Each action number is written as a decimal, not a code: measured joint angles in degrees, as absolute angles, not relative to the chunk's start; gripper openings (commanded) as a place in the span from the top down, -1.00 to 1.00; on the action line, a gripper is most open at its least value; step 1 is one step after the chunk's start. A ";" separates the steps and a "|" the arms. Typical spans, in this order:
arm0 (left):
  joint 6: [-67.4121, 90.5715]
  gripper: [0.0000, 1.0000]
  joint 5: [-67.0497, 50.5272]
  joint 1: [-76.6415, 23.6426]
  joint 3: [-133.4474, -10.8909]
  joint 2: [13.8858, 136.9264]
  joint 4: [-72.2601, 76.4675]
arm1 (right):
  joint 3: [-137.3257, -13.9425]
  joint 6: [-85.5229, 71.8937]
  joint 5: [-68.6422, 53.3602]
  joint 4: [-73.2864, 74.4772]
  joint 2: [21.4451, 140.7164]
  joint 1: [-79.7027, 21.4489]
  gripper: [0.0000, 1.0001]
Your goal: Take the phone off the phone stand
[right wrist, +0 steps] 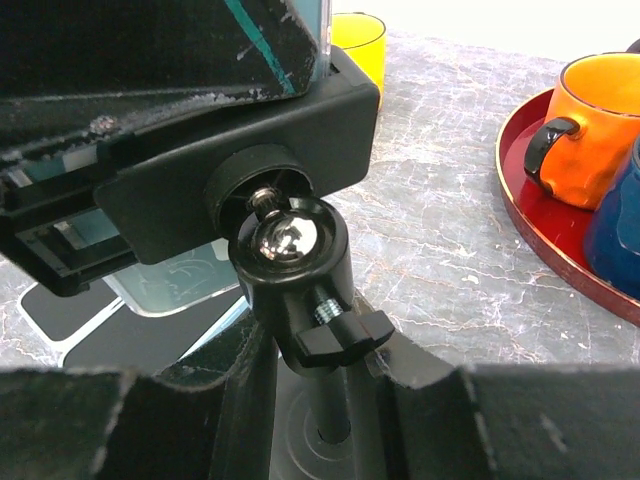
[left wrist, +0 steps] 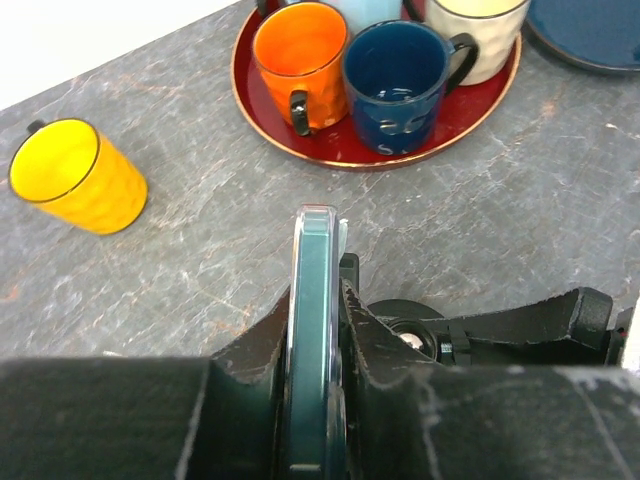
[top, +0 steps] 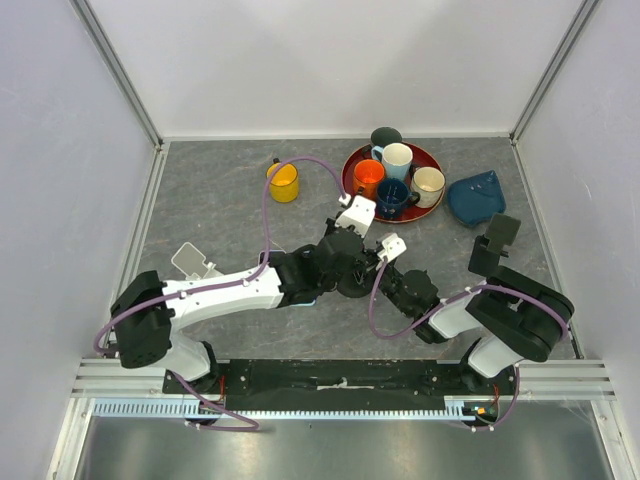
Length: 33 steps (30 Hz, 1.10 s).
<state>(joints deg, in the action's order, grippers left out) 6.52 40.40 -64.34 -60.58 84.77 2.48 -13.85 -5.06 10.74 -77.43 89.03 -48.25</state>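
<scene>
the phone (left wrist: 313, 255) is seen edge-on in the left wrist view, standing upright in the cradle (right wrist: 250, 140) of the stand (right wrist: 300, 295), near the middle of the table (left wrist: 520, 200). the left claw (left wrist: 316, 318) is closed on it, with one finger (left wrist: 250, 360) pressed flat to each face. the right claw (right wrist: 325, 365) is set low about the post (right wrist: 322, 405), a finger on either side just beneath the ball joint (right wrist: 285, 235). whether the post is actually squeezed cannot be told, since thin slivers of grey show between it and the fingers.

the step in hand is judged to be the lift out of the cradle. it is best done with the stand pinned down first, so the right claw's hold should be made sure before any pull is begun. the phone should be drawn straight along its own plane, up and away from the cradle's lip. it should not be twisted, as the ball joint could swivel under a sideways load and the stand could be tipped. the pull should be slow until the lower edge is seen to be free. the tray (left wrist: 335, 145) of cups (left wrist: 395, 75) and the yellow cup (left wrist: 75, 175) lie ahead, apart from the phone, so the lift should be directed upward rather than forward. a firm grip is called for, since a slip on the phone's smooth faces is likely.
</scene>
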 measured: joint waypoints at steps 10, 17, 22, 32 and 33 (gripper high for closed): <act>15.92 0.96 52.05 -68.62 -67.77 89.36 -8.10 | -13.04 -6.70 13.93 -78.65 89.12 -49.30 1.00; 23.03 0.96 54.50 -69.47 -69.17 89.43 -12.84 | -12.62 -7.22 15.25 -79.29 89.10 -50.04 1.00; 32.08 0.96 57.17 -70.02 -71.50 89.43 -20.67 | -12.60 -7.31 15.55 -79.75 89.10 -50.50 1.00; 38.59 0.96 58.43 -70.30 -73.01 89.43 -26.26 | -12.53 -6.66 14.83 -79.53 88.55 -51.00 0.53; 36.42 0.96 58.00 -70.24 -72.60 89.43 -24.64 | -12.45 -6.52 14.57 -79.22 88.36 -50.89 0.40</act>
<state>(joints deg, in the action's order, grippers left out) 36.42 58.00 -70.24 -72.60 89.43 -24.64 -12.45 -6.52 14.57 -79.22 88.36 -50.89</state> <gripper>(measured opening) 0.218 0.357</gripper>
